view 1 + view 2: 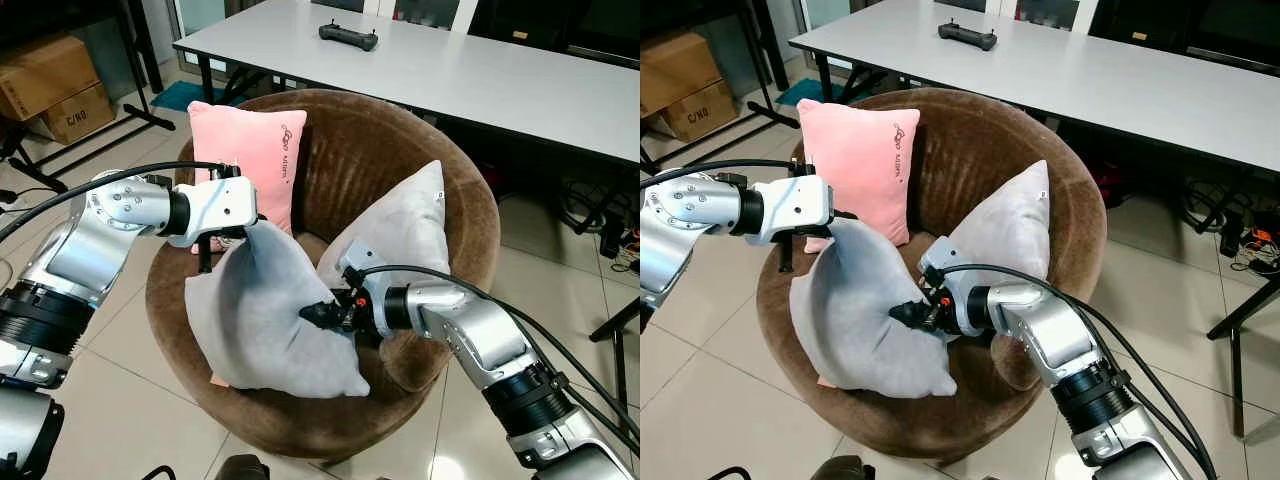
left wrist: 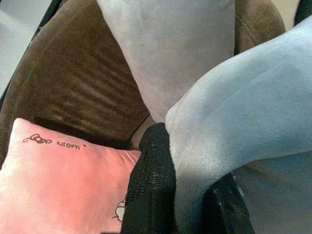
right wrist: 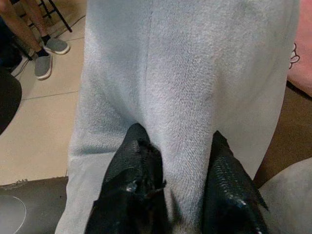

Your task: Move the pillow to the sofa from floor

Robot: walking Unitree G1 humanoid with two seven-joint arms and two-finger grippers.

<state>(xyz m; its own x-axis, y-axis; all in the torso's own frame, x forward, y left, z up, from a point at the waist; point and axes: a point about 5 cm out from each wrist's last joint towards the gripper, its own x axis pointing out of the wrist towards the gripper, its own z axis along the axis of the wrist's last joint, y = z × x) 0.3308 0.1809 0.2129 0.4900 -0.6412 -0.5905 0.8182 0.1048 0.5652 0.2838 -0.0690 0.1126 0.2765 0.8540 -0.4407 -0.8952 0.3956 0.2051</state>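
Round brown tub chair (image 1: 420, 150), ribbed plush upholstery, curved back, low seat. Pale blue-grey pillow (image 1: 265, 315), soft fleecy nap, sagging sack shape, held up over the chair's seat, lower corners inside the seat edge. Left claw (image 1: 240, 228) pinches the pillow's upper corner; in the left wrist view the fabric is bunched tight between two black textured fingers (image 2: 151, 185), closed on it. Right claw (image 1: 318, 314) grips the pillow's right edge at mid-height; the right wrist view shows the fleece folded into a ridge between its black fingers (image 3: 134, 175), clamped on the cloth. Behind, a second grey pillow (image 1: 400, 235), paler, smooth flat weave, leans upright against the chair's right inner wall, pointed corner up. Pink pillow (image 1: 250, 150), square, velvety, small dark embroidered script near one edge, stands upright against the left of the backrest. Long white counter (image 1: 480, 70) behind the chair, smooth matte top, a black handheld controller (image 1: 348, 36) lying on it. Cardboard boxes (image 1: 50, 85) at far left on glossy beige tile floor (image 1: 110, 420). Right wrist view: a person's lower legs, grey shoes (image 3: 46, 61) on the tiles beyond the pillow.
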